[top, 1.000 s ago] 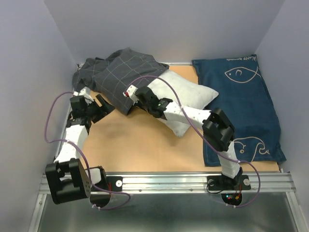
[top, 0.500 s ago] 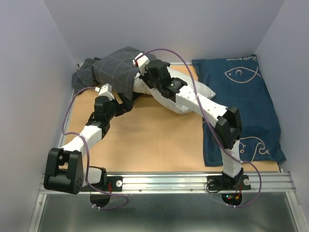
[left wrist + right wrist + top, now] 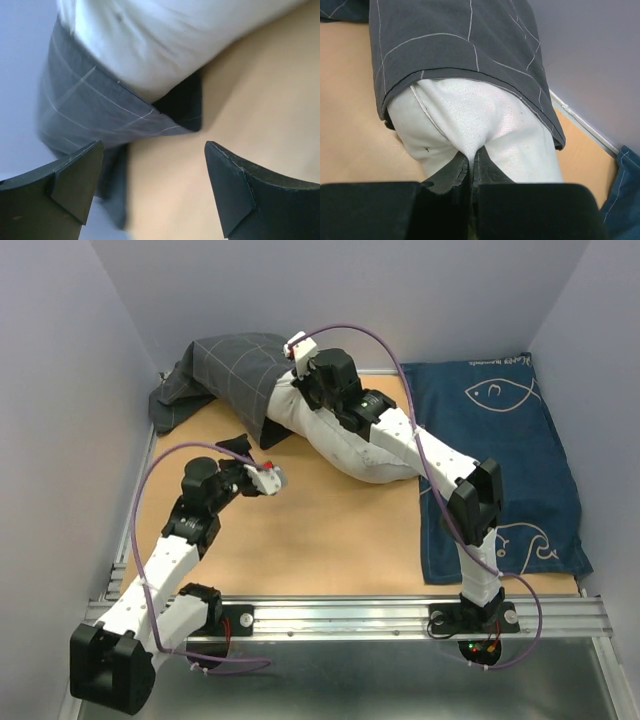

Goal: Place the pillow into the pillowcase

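Note:
The white pillow (image 3: 352,448) lies at the table's middle back, its far end tucked inside the mouth of the dark grey grid-patterned pillowcase (image 3: 232,372). My right gripper (image 3: 298,388) is shut on a pinch of the pillow (image 3: 470,117) just outside the pillowcase's hem (image 3: 460,40). My left gripper (image 3: 254,462) is open and empty, hovering over bare table just short of the pillowcase's near corner (image 3: 105,112). The pillow (image 3: 165,40) shows above that corner in the left wrist view, between my spread fingers (image 3: 75,180).
A navy blue cloth with white fish drawings (image 3: 505,455) covers the table's right side and shows in the right wrist view (image 3: 626,197). Grey walls close in the left, back and right. The wooden table (image 3: 300,530) has a metal rail along its near edge.
My right gripper has pushed the pillow toward the far left, into the pillowcase's mouth. My left gripper has come off the pillowcase's edge and drawn back toward the table's middle, open.

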Available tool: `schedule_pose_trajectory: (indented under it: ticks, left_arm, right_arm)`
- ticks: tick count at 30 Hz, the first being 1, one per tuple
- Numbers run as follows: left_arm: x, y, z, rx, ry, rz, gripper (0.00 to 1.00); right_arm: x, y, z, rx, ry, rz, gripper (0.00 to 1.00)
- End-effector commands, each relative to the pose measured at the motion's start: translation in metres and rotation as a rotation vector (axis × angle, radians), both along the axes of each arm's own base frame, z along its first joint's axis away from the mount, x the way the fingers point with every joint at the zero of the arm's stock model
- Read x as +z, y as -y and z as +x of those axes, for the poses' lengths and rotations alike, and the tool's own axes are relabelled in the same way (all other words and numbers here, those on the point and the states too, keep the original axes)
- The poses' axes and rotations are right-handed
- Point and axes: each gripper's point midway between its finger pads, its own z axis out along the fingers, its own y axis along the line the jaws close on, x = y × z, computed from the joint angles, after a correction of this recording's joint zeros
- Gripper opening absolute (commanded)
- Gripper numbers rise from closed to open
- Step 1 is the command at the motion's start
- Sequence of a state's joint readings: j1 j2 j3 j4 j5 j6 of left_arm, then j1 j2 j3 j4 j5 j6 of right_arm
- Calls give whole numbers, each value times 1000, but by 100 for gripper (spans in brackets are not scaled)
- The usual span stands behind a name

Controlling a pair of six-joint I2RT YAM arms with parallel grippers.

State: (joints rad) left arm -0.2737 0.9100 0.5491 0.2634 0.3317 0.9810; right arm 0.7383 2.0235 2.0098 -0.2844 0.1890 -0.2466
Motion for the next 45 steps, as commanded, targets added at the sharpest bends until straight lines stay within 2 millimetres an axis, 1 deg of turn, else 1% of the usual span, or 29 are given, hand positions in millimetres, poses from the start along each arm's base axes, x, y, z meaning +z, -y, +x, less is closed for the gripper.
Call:
schedule_pose_trajectory:
  ticks: [1,4,6,7,8,9,10,12,13,16,17,19,20,22,24,25,26,28,29,30,31,32,33,35,37,38,42,43,45]
  left_arm:
    - [-44,6,-8,-318,179,608,93]
    - [-51,7,16,-371,197,772,93]
    - [-68,5,38,-396,158,876,93]
    - [-58,7,43,-393,192,889,93]
    - [-69,7,51,-404,168,913,93]
    - [-63,10,60,-406,196,942,94]
    - [-77,8,68,-406,168,973,94]
    - [-73,11,85,-390,209,1008,95]
    - [-87,11,92,-401,183,1021,95]
    - [-89,9,118,-350,194,1065,95]
    - [-103,5,125,-345,162,1093,95]
    - [-101,5,141,-323,166,1106,93]
    - [-115,0,148,-318,132,1134,90]
    - [-110,-3,167,-275,133,1146,78]
    - [-125,-13,177,-252,86,1176,61]
    - [-119,-13,184,-239,97,1178,36]
    - [-122,-8,186,-256,102,1167,22]
    - [-119,10,176,-330,139,1125,0]
    - [-92,39,160,-440,227,1058,0]
    - [-99,68,123,-610,193,1009,0]
    - [-57,109,85,-751,284,860,0]
    - [-44,132,53,-852,270,775,0]
    - [-46,160,-5,-1029,182,699,0]
    - [-9,183,-63,-1160,209,563,0]
    - [-18,188,-106,-1247,195,518,0]
    - [-11,184,-117,-1248,225,504,0]
    - [-48,158,-125,-1198,147,612,3]
    - [-59,150,-123,-1175,124,646,27]
    - [-51,139,-100,-1026,151,690,46]
  right_arm:
    - [64,0,2,6,115,135,0]
    - [56,-1,-1,16,98,127,1]
    - [54,-1,-3,22,91,126,1]
    - [53,0,-3,21,89,124,1]
    - [53,0,-3,22,87,124,1]
    - [53,0,-3,23,85,128,1]
    - [52,0,-3,27,81,127,1]
    - [50,-1,-4,30,73,131,1]
    - [49,-2,-5,34,69,131,0]
    - [46,-2,-6,37,60,128,1]
    - [46,-2,-6,38,57,130,1]
    - [43,-1,-6,38,50,123,0]
    - [41,-1,-7,40,47,120,0]
    - [40,0,-8,42,45,113,1]
    - [38,1,-9,43,39,112,1]
    - [36,2,-9,42,32,111,1]
    - [34,0,-10,49,25,115,0]
    - [23,-3,-8,48,0,120,0]
    - [20,-6,-6,54,-9,126,1]
    - [14,-10,-4,58,-21,130,0]
    - [8,-16,5,55,-42,157,1]
    - [2,-19,10,53,-59,171,1]
    - [2,-23,15,56,-70,196,1]
    - [2,-22,29,37,-100,261,1]
    - [-17,-29,33,51,-165,297,1]
    - [-27,-30,33,55,-189,296,1]
    - [-51,-32,25,57,-262,300,1]
    - [-51,-28,27,49,-260,299,1]
    - [-46,-22,26,51,-261,305,1]
